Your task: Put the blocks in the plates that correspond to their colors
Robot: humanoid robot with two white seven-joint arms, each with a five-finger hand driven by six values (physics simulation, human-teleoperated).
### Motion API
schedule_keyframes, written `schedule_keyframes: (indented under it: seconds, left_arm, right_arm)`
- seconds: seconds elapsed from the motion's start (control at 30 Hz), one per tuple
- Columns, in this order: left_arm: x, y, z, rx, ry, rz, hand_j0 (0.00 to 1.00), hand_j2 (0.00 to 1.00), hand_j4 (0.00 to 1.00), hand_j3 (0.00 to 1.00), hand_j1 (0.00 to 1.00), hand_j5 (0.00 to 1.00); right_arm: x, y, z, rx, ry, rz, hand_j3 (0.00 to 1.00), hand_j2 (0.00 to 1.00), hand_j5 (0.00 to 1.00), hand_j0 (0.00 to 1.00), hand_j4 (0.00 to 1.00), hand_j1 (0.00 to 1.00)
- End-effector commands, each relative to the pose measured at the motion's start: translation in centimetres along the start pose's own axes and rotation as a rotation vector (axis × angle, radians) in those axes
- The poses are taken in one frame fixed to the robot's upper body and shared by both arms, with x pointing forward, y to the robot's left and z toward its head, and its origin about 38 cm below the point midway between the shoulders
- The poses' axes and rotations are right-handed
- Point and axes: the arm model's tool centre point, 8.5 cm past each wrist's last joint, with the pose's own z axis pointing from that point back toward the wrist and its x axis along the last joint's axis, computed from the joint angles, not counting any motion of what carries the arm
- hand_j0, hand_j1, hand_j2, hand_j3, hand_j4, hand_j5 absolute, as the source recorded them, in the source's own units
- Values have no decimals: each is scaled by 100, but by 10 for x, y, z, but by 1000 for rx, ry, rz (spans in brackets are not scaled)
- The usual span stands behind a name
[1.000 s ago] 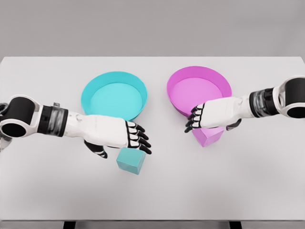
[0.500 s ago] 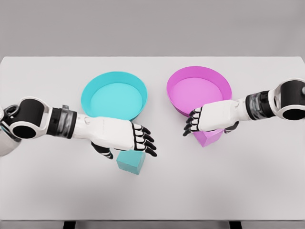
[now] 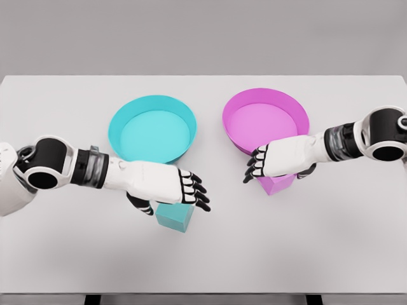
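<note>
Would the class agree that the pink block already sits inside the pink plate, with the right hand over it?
Not quite. In the head view the pink block is on the table, just in front of the pink plate, not inside it. The right hand is indeed over it.

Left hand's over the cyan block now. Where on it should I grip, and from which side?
Judging by the head view, take the cyan block across two opposite upright faces, coming down from above. It is a small cube lying flat on the table with bare table around it, so thumb and fingers can close on either side. The left hand already covers its top edge, fingers spread. The cyan plate lies just beyond.
</note>
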Motion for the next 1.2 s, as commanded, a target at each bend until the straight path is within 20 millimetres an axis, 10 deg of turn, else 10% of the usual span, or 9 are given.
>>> schedule_keyframes:
  seconds: [0.0,0.23,0.8,1.17]
  left_arm:
    - [-2,0,0,-2,7,0,100,100,100,100,100,100]
    - [-2,-3,-5,-3,2,9,100,100,100,100,100,100]
    - [-6,-16,-19,-21,10,20,100,100,100,100,100,100]
    - [-5,-17,-19,-22,10,22,70,70,70,70,70,70]
  right_arm:
    - [0,0,0,-1,2,-1,93,93,93,93,93,93]
    - [0,-1,-1,-3,0,1,77,77,77,77,77,77]
    - [20,-21,-4,-41,-50,61,75,75,75,75,75,75]
    - [16,-68,38,-214,-67,27,76,76,76,76,76,76]
